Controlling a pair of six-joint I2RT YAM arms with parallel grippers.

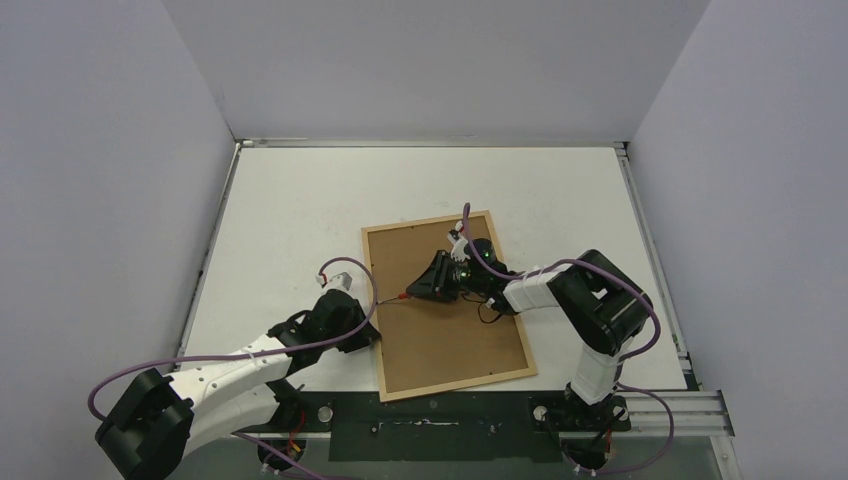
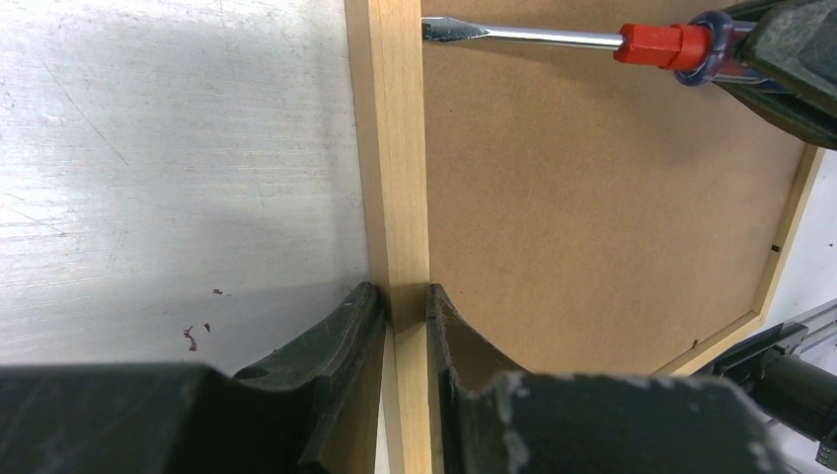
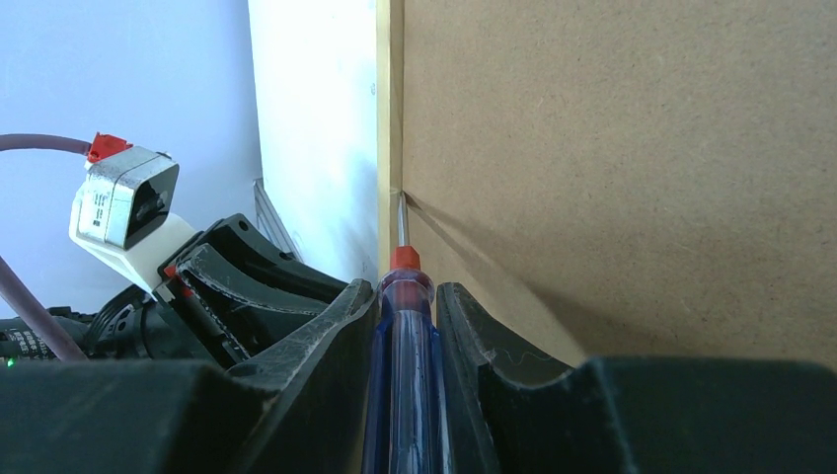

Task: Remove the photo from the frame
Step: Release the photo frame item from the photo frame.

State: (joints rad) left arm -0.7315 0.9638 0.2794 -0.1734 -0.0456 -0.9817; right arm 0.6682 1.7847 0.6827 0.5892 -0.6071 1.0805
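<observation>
The frame (image 2: 390, 158) is laid face down on the table (image 1: 300, 220), right of centre and toward the near edge. Its left side is clamped by the left gripper (image 2: 405, 296). A screwdriver (image 3: 403, 336) is gripped in the right gripper (image 3: 407, 296), its tip set at the seam between that side and the backing (image 2: 592, 197).

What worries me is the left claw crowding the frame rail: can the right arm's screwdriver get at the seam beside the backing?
Probably yes. The right claw holds the screwdriver with its tip at the seam between frame and backing; the left claw clamps the rail further along, clear of it.
</observation>
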